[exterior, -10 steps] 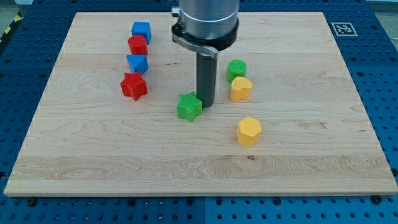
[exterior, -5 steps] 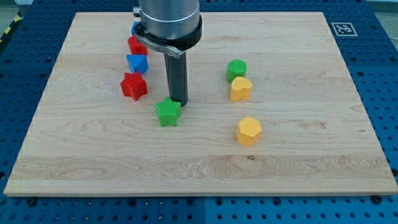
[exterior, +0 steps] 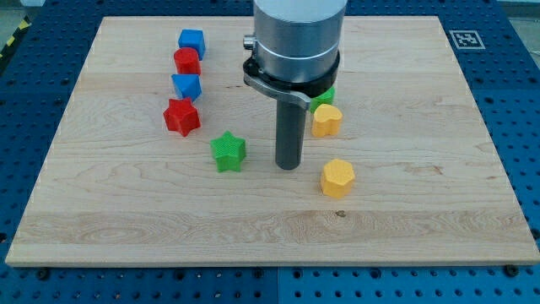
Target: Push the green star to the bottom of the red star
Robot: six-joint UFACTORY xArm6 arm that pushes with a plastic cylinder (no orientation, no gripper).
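**Caller:** Tip point(exterior: 289, 166) check first, operator: the rod's lower end sits on the board to the view's right of the green star point(exterior: 229, 152), clear of it, with bare wood showing between the two. No jaws on this rig, so nothing opens or closes and nothing is held; the rod touches no block.

**Spotter:** And where's the star against its target?

**Caller:** Your green star lies below the red star point(exterior: 181, 116) but off to its right, near it, not touching. So I'd judge the job close but unfinished: the star wants to go a little further toward the view's left to sit squarely under the red one.

**Spotter:** Then the line-up matters.

**Caller:** Exactly. The star lies to the left of your tip, nearly level with it, perhaps a touch higher in the view. A leftward push from this side looks right, though a contact low on the star could nudge it upward into the red star.

**Spotter:** Anything you can't see?

**Caller:** The arm's grey housing covers most of the green block point(exterior: 326, 95) just above the yellow block point(exterior: 326, 120), so its shape is unclear. The lower yellow block point(exterior: 337, 178) sits right of your tip, apart from it. The column at upper left, with the blue cube point(exterior: 191, 40), red block point(exterior: 186, 61) and second blue block point(exterior: 186, 85), stands well away.
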